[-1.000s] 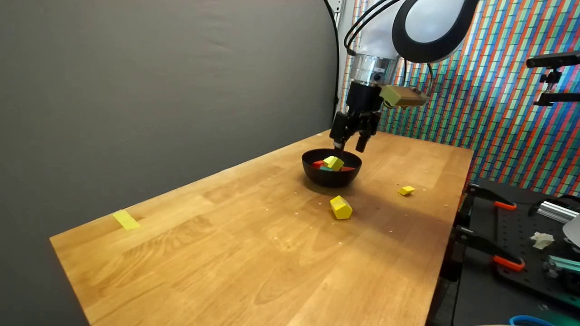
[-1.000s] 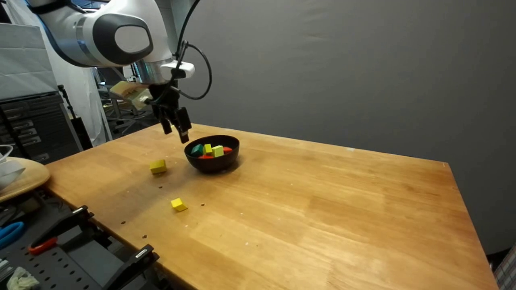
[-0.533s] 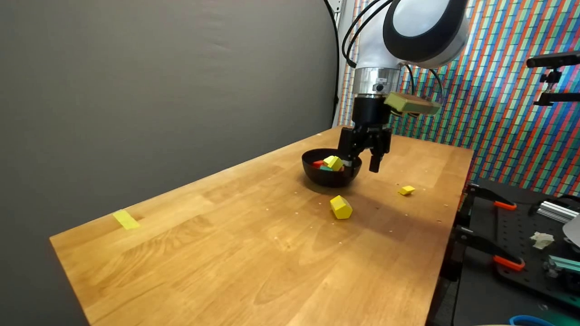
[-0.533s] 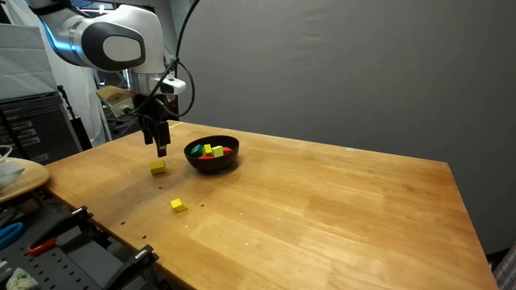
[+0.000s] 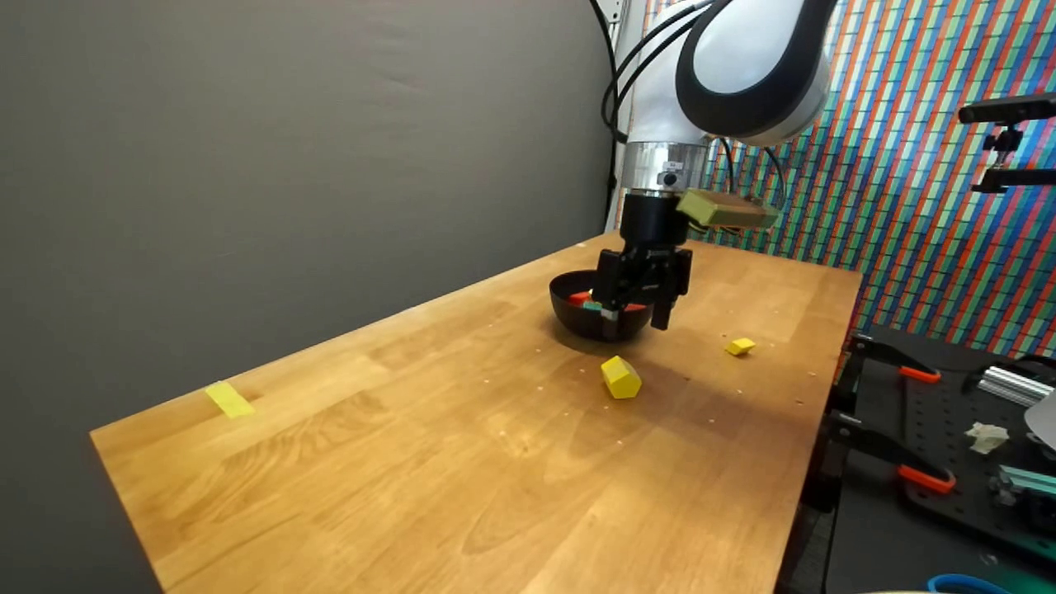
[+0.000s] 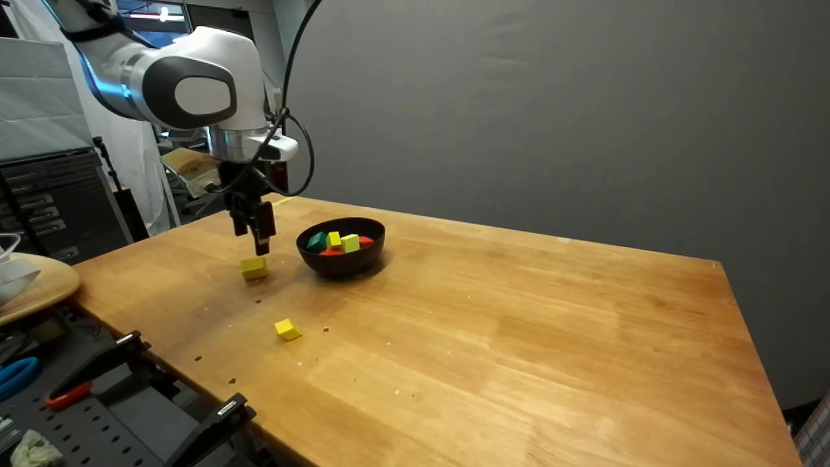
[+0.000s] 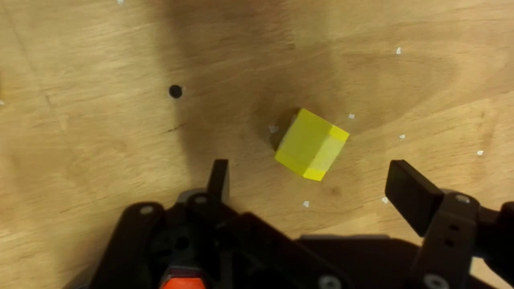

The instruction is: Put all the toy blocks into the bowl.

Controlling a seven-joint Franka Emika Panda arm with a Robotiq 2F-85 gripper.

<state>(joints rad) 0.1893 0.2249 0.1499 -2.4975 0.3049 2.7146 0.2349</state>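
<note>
My gripper (image 5: 635, 323) stands open above the table, nothing between its fingers. In the wrist view a yellow block (image 7: 311, 144) lies on the wood just beyond the gap between my fingertips. That block (image 5: 621, 378) rests beside the bowl, and in an exterior view my gripper (image 6: 251, 242) hangs close above the block (image 6: 253, 268). A smaller yellow block (image 6: 287, 329) lies further off, toward the clamped edge. The black bowl (image 6: 337, 267) holds several blocks: a teal one (image 6: 316, 243), yellow ones and red ones. In an exterior view my gripper hides part of the bowl (image 5: 573, 322).
A flat pale-yellow strip (image 5: 229, 400) is stuck near a table corner. Black clamps with orange ends (image 5: 899, 363) grip the long edge opposite the grey wall (image 5: 330, 165). A round wooden board (image 6: 39, 285) sits beyond the table end.
My gripper has come down and away from beside the bowl, to above the larger yellow block. It stays open throughout. The blocks and bowl have not moved.
</note>
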